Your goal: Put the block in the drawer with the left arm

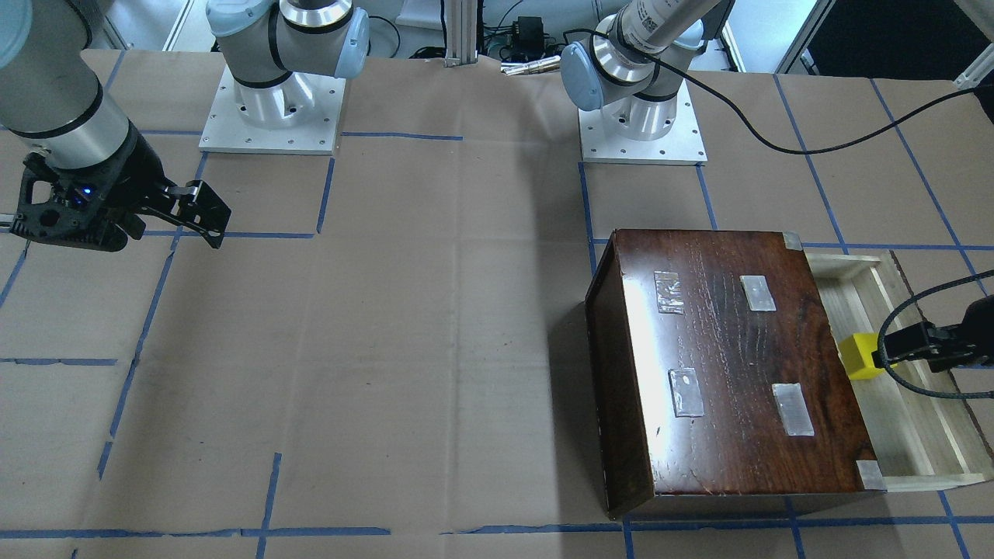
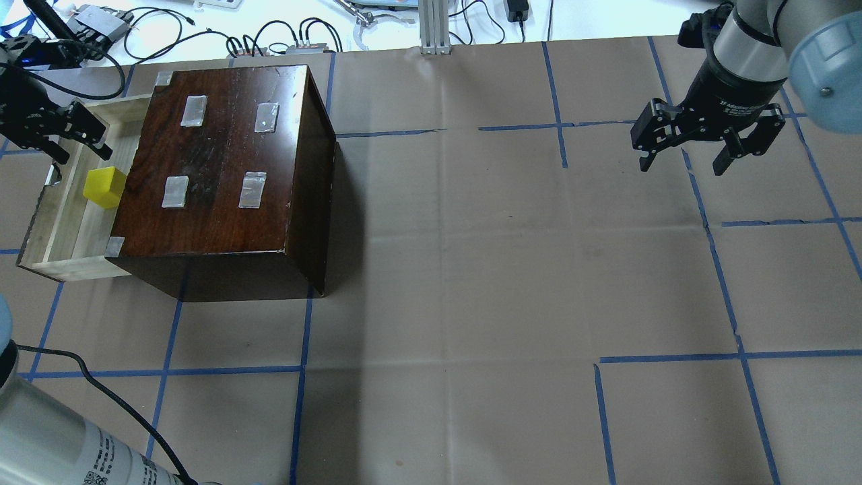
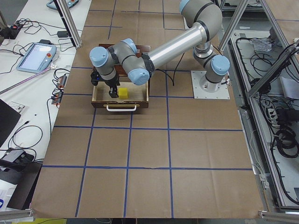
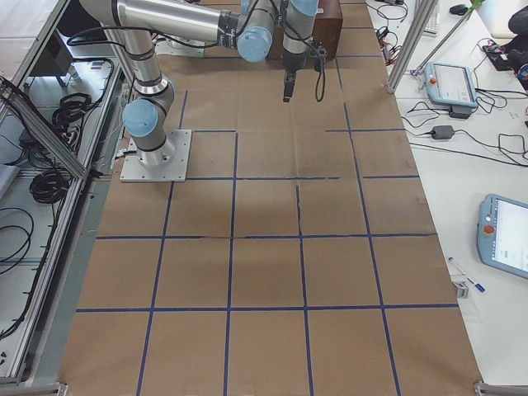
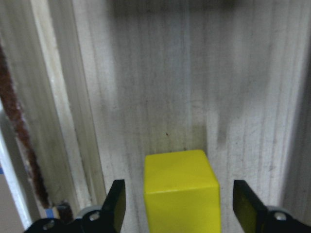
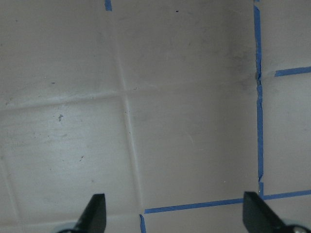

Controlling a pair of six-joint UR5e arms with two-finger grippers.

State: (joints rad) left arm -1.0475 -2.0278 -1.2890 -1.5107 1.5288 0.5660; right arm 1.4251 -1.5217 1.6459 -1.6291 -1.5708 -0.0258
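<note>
One dark box [image 2: 217, 156] looms just beside the block [image 2: 104, 186] in the drawer [image 2: 67, 215].

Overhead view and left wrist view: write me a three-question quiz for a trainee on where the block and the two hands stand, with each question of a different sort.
1. True or false: the left hand is clamped on the block.
2. Where is the block? A) gripped and lifted in the air B) lying on the floor of the pulled-out drawer C) balanced on the drawer's rim
3. Fill the gap: the fingers of the right hand are ___, with nothing between them.

Key: 1 false, a gap shows between the block and the finger on each side. 2 B. 3 open.
</note>
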